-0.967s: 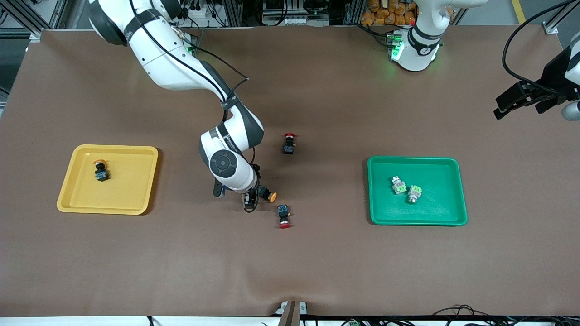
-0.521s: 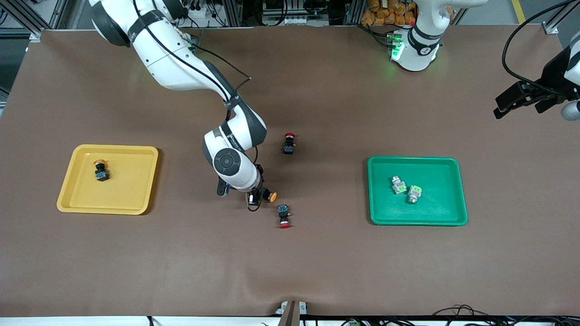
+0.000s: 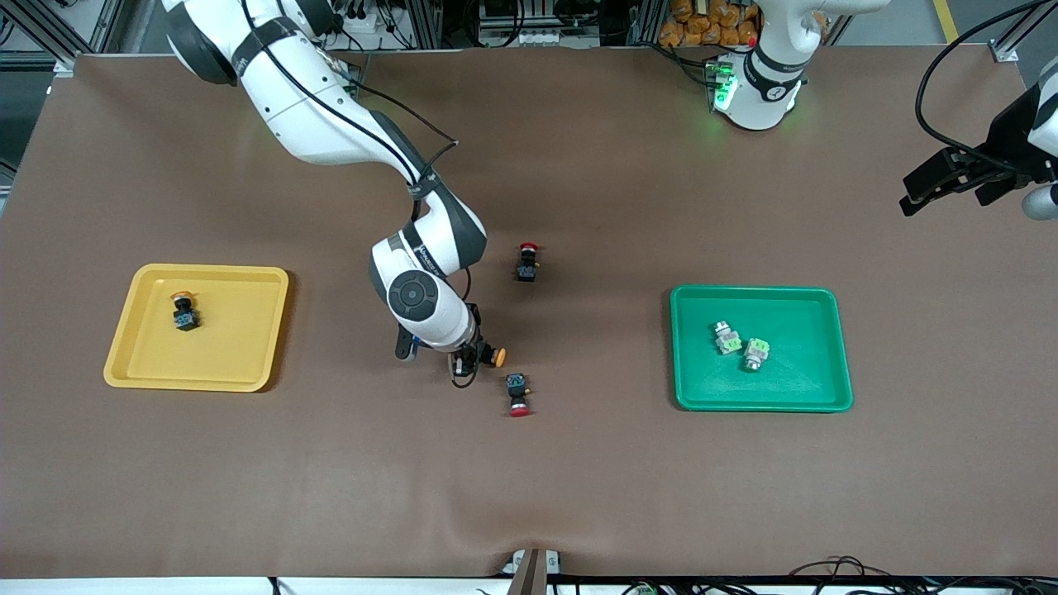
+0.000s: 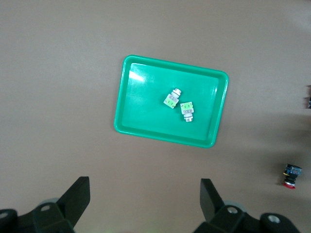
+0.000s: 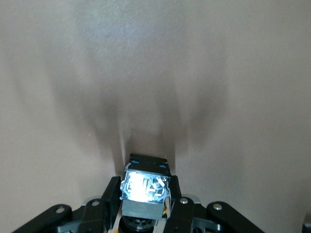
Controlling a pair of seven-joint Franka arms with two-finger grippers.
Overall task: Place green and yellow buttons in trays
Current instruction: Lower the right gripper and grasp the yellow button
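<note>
My black plastic fingers (image 5: 109, 201) pinch a glossy black plastic yellow-capped button (image 5: 144, 187) above the matt brown tabletop (image 3: 579, 479).

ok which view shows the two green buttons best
The left wrist view: it looks straight down on the green buttons lying side by side in the green tray, unobstructed. The front view shows them smaller in the same tray. The right wrist view shows only the yellow button in the right end effector.

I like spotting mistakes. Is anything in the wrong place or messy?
Nothing looks wrong. Both green buttons lie in the green tray, one yellow button in the yellow tray. The right gripper grips the last yellow button. Two red buttons lie loose on the table.
</note>
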